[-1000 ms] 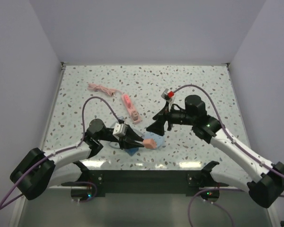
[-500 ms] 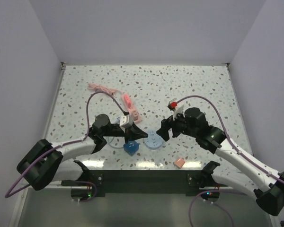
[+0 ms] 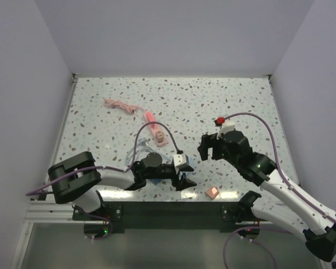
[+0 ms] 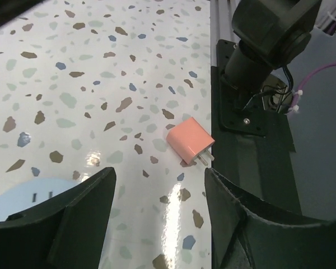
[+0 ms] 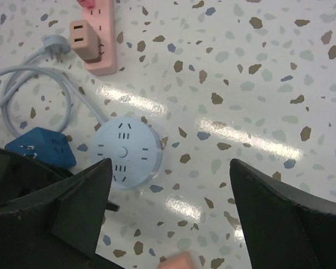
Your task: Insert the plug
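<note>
The left gripper [image 3: 186, 180] is sliding low and to the right along the near edge of the table [image 3: 241, 106], fingers open. The pink plug [image 3: 212, 193] is now lying farther right, just ahead of it. The right gripper [image 3: 207, 149] is pulling back to the right.

The plug [image 4: 190, 140] lies on the table [image 3: 241, 101] close to its front edge, to the right of the round socket [image 5: 126, 151], which has the cube adapter [image 5: 40, 147] just to its left and the power strip [image 5: 95, 39] behind it.
</note>
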